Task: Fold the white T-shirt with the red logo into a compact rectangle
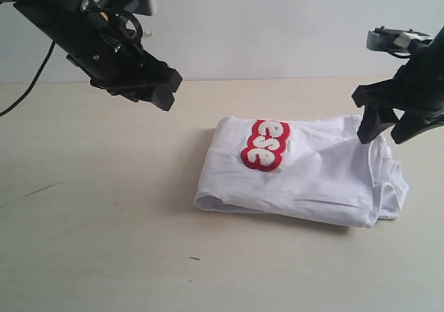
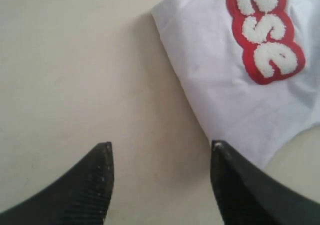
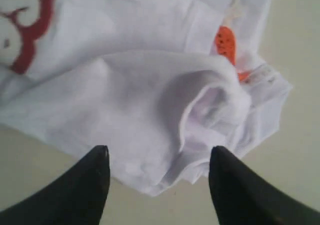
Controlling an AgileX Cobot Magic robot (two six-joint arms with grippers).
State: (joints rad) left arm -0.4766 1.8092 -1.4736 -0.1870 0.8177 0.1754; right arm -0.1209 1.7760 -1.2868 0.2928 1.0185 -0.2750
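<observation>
I have the white T-shirt lying folded in a rough rectangle on the table, right of the middle. Its near edge is a neat fold, and its right end is looser, with layers bunched and a rolled lip of cloth standing up. The red logo faces up on the top layer, toward the far left corner of the bundle, with the white letters "ese" showing. In my right wrist view an orange neck tag peeks out between the layers.

The left gripper hangs above the bare table, left of the shirt and further back, its jaws wide apart with nothing between them. The right gripper is over the far right end of the shirt, jaws also spread wide and empty. I cannot tell whether its tips touch the cloth
</observation>
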